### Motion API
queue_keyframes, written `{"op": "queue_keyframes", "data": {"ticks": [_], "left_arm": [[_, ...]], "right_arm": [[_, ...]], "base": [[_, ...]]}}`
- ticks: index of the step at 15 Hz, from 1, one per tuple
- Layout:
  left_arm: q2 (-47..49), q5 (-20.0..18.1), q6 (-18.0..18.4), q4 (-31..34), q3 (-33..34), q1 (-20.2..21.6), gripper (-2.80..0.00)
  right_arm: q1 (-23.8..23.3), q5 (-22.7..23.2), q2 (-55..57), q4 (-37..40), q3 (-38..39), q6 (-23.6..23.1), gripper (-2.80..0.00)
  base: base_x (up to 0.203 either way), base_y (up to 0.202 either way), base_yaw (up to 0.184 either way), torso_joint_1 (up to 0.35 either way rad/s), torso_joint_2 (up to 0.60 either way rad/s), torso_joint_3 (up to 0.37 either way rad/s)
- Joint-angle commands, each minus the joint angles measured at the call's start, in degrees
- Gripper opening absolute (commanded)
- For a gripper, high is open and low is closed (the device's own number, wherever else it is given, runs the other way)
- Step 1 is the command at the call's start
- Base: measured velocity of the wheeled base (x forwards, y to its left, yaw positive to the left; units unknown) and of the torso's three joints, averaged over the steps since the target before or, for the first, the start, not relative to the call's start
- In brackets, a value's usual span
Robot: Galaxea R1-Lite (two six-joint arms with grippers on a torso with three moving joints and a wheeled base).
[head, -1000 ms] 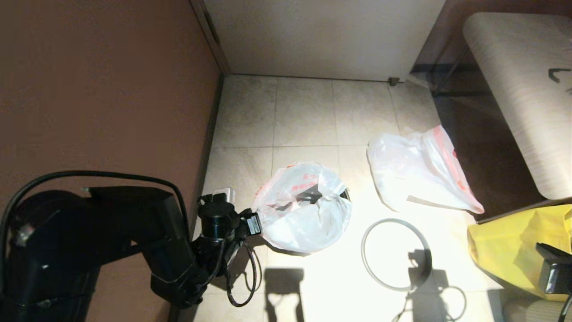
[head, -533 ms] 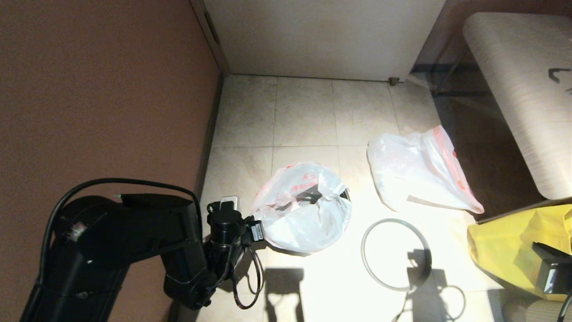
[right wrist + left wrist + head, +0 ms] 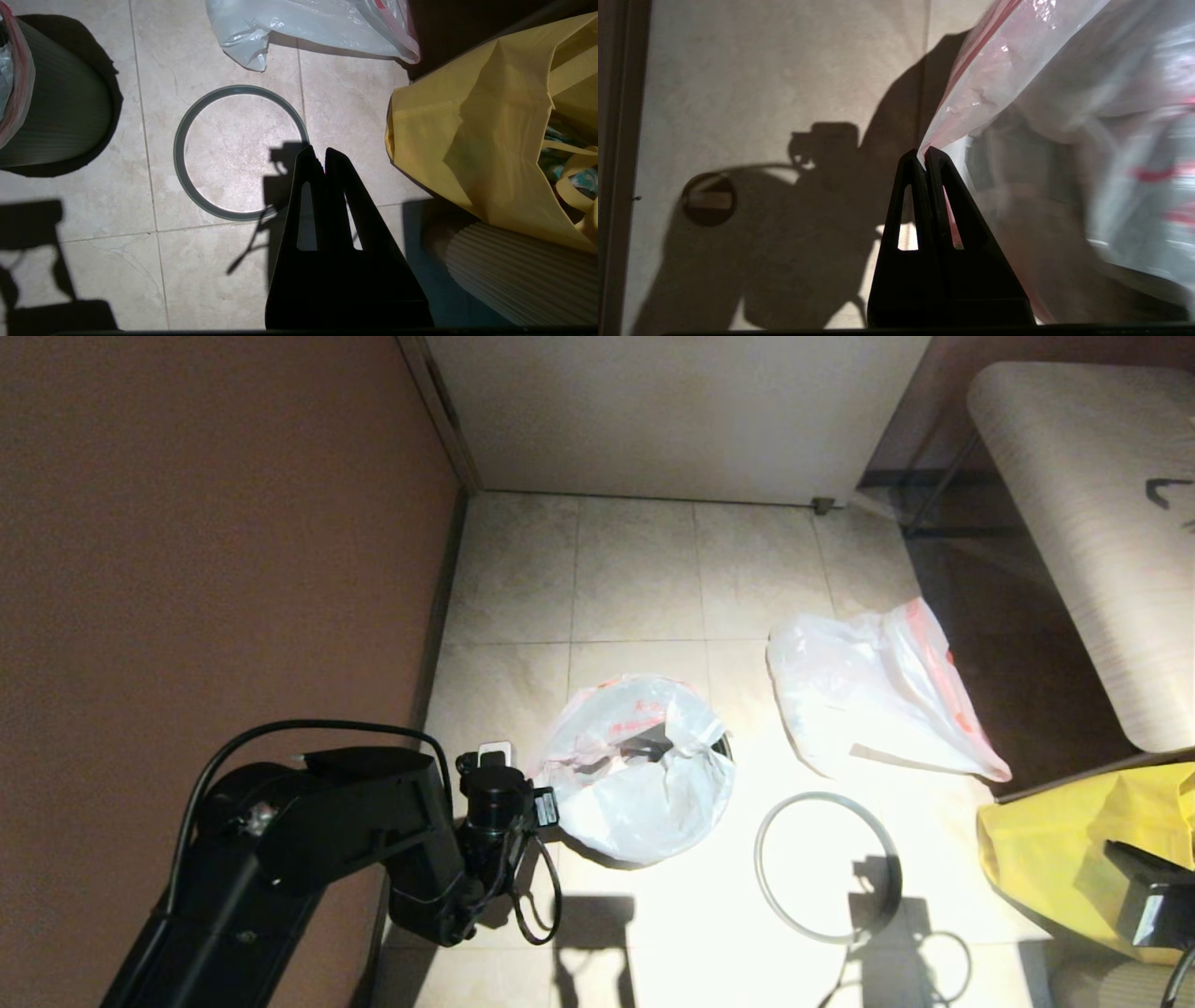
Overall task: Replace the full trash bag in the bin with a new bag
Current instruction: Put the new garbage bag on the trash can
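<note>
My left gripper has its fingers pressed together on the red-pink band of the full trash bag, at the bag's side towards the brown wall. That bag sits in the bin, mouth gaping. The grey hoop lies flat on the tiles just beside the bin; the new bag lies beyond the hoop. My right gripper, fingers closed on nothing, hangs near the hoop, beside a yellow bag.

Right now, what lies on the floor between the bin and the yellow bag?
The grey hoop lies flat between the bin and the yellow bag, shown in the right wrist view.
</note>
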Motion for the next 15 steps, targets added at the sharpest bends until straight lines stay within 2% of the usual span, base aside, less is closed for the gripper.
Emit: {"op": "queue_keyframes", "data": {"ticks": [1, 3, 7, 12, 13, 15], "left_arm": [[1.7, 0.3, -0.6, -0.1, -1.0, 0.0, -2.8], [1.1, 0.3, -3.5, 0.0, -0.4, 0.0, -2.8], [-5.2, -1.8, -7.5, 0.8, 6.3, -1.5, -2.8], [-24.9, -4.3, -7.9, 2.9, 17.0, -6.0, -2.8], [-28.1, -4.4, -7.9, 6.1, 17.1, -6.9, -2.8], [-30.4, -4.3, -7.8, 20.7, 15.0, -7.6, -2.8]], "right_arm": [[0.0, 0.4, 0.2, -0.4, -0.2, 0.0, -2.8], [0.0, 0.4, 0.3, -0.4, -0.3, 0.1, -2.8], [-0.1, 0.5, 0.0, -0.4, 0.0, 2.1, -2.8], [0.0, 0.5, 0.0, -0.3, 0.1, 2.1, -2.8], [0.0, 0.5, 0.2, -0.3, 0.2, 2.1, -2.8], [0.0, 0.5, 0.7, -0.3, 0.4, 2.1, -2.8]], "base": [[0.0, 0.0, 0.0, 0.0, 0.0, 0.0], [0.0, 0.0, 0.0, 0.0, 0.0, 0.0], [0.0, 0.0, 0.0, 0.0, 0.0, 0.0], [0.0, 0.0, 0.0, 0.0, 0.0, 0.0], [0.0, 0.0, 0.0, 0.0, 0.0, 0.0], [0.0, 0.0, 0.0, 0.0, 0.0, 0.0]]}}
